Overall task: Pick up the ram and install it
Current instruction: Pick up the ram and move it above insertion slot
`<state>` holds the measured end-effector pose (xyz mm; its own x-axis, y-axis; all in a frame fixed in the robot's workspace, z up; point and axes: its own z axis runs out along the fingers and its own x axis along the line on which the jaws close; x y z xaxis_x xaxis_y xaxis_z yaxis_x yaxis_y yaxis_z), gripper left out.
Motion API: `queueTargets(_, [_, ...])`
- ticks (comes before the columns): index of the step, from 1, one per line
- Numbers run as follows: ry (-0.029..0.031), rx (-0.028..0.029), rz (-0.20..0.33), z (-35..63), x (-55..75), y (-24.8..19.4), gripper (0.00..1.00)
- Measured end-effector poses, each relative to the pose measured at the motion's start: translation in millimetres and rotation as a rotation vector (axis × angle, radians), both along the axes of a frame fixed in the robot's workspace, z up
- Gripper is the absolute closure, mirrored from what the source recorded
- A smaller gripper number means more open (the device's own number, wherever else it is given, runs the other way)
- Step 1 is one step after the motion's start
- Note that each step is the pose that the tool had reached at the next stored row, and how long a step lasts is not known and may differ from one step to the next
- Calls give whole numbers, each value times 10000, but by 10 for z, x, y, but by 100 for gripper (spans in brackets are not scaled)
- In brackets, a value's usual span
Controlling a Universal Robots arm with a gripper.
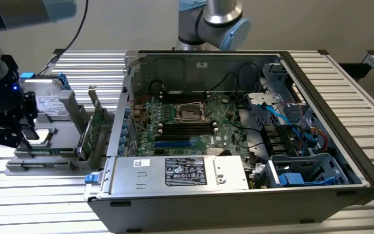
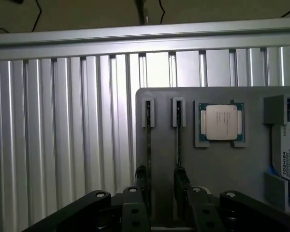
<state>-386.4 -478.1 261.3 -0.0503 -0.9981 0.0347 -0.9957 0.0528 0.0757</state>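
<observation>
Gripper: the jaws stand part open and hold nothing. The two black fingers hang low over the grey tray, at one end of its two narrow slots.
Ram: a thin stick, seen on its edge, standing upright in one slot of the tray. It runs toward one finger, and I cannot tell if they touch.
Second stick: it stands the same way in the slot just beside, and runs toward the other finger.
Processor: it lies flat in a square pocket of the tray, next to the slots.
Hard drive: silver with blue clips, it stands on the tray beyond the processor.
Expansion card: green and upright, at the side of the tray that faces the computer.
Tray place: near the bench edge on the exterior view's left.
Bench: made of ribbed aluminium profiles.
Computer case: it lies open in the middle of the bench, close beside the tray.
Motherboard: green, on the floor of the case, with black slots around the socket.
</observation>
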Motion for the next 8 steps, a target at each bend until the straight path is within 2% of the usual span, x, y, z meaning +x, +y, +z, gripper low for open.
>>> queueTargets(8, [-1,53,396,-146,-22,-61,64])
